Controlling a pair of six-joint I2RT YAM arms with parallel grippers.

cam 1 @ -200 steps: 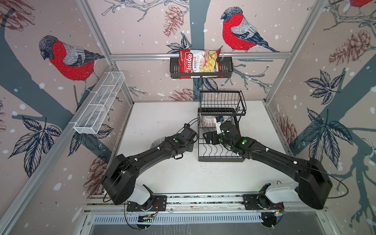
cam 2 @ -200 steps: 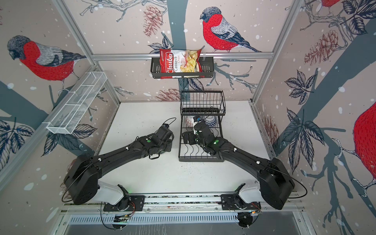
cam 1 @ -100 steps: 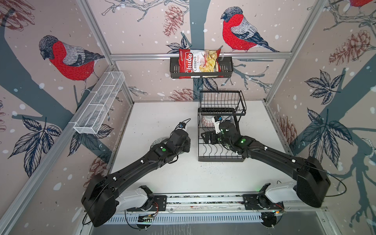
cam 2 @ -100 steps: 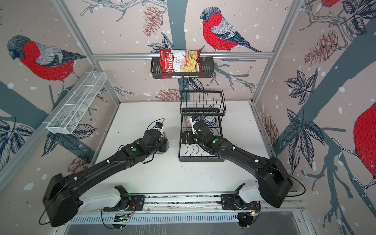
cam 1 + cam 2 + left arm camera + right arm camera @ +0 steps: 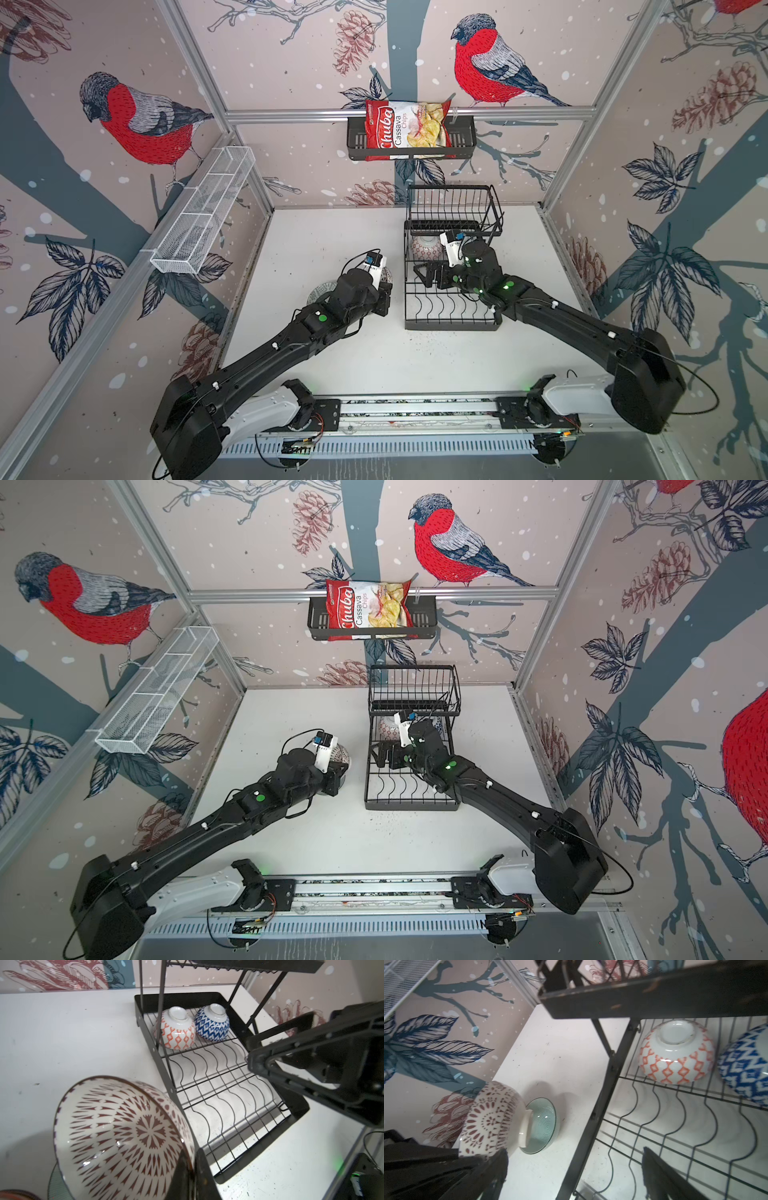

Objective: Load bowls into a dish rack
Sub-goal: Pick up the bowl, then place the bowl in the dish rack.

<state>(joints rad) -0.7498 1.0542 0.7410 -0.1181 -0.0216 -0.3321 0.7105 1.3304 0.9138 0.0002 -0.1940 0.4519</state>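
Left gripper (image 5: 193, 1167) is clamped on the rim of the maroon-patterned bowl (image 5: 122, 1136), one finger inside and one outside. The bowl is held on edge above the table (image 5: 332, 232), just beside the dish rack (image 5: 153, 1047) on its left side.

Its mouth faces the left wrist camera and its foot points toward the rack. The glaze is white with a dark rim line. Inside, maroon darts radiate from a central rosette. Outside, seen from the right wrist (image 5: 492, 1118), it has medallions and petal rows in the same maroon, with a plain white foot. Both top views show only a sliver of it past the wrist (image 5: 388, 276) (image 5: 341, 754).

A teal bowl (image 5: 542, 1126) sits on the table under and behind the held one. It's pale green with concentric rings inside. Can't tell whether the two touch.

Right gripper (image 5: 574, 1153) has its jaws spread wide with nothing between them. It's over the rack's flat base, above the wavy slot wires (image 5: 430, 274).

The rack is black wire. Two bowls are already in the base, at the far end under the raised basket (image 5: 453, 208):
- orange-red bowl (image 5: 176, 1030), white with a diamond lattice
- blue bowl (image 5: 212, 1022), white with zigzags

Both are mouth-down and slightly tilted, bare white foot rings up. They sit side by side, touching or nearly so. The wavy slots nearer the arms are bare wire.
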